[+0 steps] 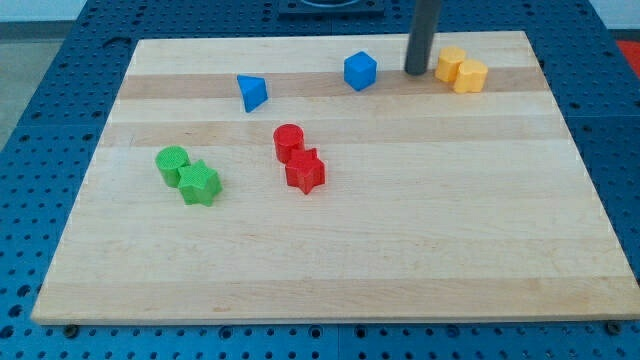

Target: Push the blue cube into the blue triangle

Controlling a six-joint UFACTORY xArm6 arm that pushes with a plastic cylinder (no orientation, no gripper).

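The blue cube [360, 71] sits near the view's top, right of centre. The blue triangle [252, 92] lies to its left and a little lower, with a wide gap between them. My tip [416, 72] stands on the board to the right of the blue cube, a short gap from it, and just left of the yellow blocks. It touches no block.
Two yellow blocks [461, 69] sit together at the top right. A red cylinder [288, 142] and a red star [305, 171] touch near the centre. A green cylinder [172, 163] and a green star [199, 184] touch at the left. The wooden board [330, 270] lies on a blue pegboard.
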